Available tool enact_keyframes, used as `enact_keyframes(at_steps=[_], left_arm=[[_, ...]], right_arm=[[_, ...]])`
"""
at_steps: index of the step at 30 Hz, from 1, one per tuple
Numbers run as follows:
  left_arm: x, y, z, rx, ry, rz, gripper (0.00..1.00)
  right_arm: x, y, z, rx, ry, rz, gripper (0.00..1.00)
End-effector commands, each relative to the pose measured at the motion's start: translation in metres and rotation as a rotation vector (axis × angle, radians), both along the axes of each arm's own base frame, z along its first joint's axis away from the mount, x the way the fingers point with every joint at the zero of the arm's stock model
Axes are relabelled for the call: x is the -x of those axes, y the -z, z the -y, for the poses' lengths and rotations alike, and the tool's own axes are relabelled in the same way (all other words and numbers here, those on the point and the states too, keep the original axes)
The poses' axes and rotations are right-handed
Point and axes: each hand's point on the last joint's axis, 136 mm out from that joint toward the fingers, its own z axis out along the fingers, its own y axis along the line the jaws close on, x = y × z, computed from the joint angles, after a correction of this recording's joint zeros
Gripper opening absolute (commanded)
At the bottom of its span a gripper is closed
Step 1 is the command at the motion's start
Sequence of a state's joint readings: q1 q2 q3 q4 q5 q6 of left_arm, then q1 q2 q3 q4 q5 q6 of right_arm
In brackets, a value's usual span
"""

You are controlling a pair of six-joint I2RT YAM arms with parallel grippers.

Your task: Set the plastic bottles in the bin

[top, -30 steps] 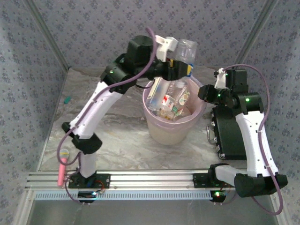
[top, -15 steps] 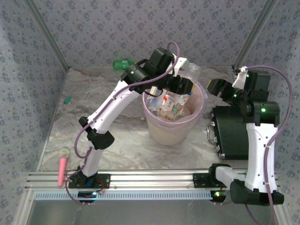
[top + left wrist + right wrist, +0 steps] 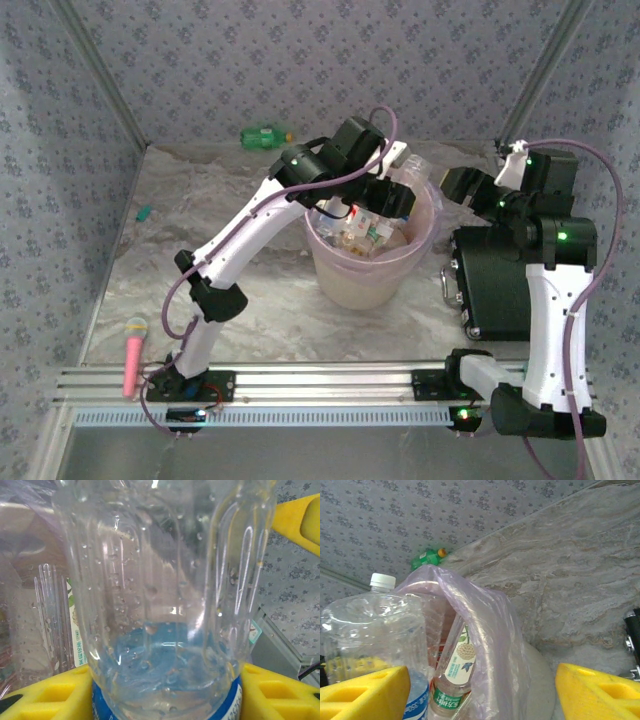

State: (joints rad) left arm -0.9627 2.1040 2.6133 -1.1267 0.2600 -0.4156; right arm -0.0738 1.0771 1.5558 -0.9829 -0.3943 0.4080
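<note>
Clear bottle [image 3: 165,605], white cap up, pinched at its blue-labelled base by the left pincer [image 3: 165,692] over the bin [image 3: 360,285], with other bottles [image 3: 365,235] piled inside. Right pincer [image 3: 457,186] spread wide beside the bin's right rim. Green bottle [image 3: 265,134] lies at the desk's [image 3: 200,215] far edge.

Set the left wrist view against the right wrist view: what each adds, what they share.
Left wrist: droplets inside the clear bottle, clamped in the left gripper. Right wrist: that bottle's white cap, the green bottle by the patterned wall, a labelled bottle in the bin, the open right gripper. Both: the clear bottle's blue label and that wall.
</note>
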Motion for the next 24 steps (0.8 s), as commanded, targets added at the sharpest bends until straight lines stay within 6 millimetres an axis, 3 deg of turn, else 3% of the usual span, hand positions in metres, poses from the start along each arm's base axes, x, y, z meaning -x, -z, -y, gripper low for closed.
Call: enact_keyframes(at_steps=[1,3,5,13,19,24], left_arm=[[-0.001,0.0,0.0,-0.009,-0.007,0.019,0.55],[-0.003,-0.005,-0.002,-0.002,-0.017,0.035,0.68],[-0.004,-0.009,-0.004,0.0,-0.026,0.048,0.73],[0.0,-0.03,-0.018,0.02,-0.045,0.089,0.73],[-0.008,-0.067,-0.052,0.041,-0.136,0.207,0.7],[-0.022,-0.088,-0.088,0.089,-0.242,0.257,0.69]], right_arm=[[0.0,-0.012,-0.015,-0.027,-0.06,0.037,0.78],[0.0,-0.017,-0.024,-0.023,-0.093,0.054,0.78],[-0.001,-0.021,-0.033,-0.01,-0.118,0.066,0.78],[-0.012,-0.022,-0.055,0.026,-0.172,0.065,0.7],[-0.021,-0.004,-0.067,0.043,-0.194,0.009,0.55],[-0.027,0.016,-0.068,0.083,-0.19,-0.043,0.52]])
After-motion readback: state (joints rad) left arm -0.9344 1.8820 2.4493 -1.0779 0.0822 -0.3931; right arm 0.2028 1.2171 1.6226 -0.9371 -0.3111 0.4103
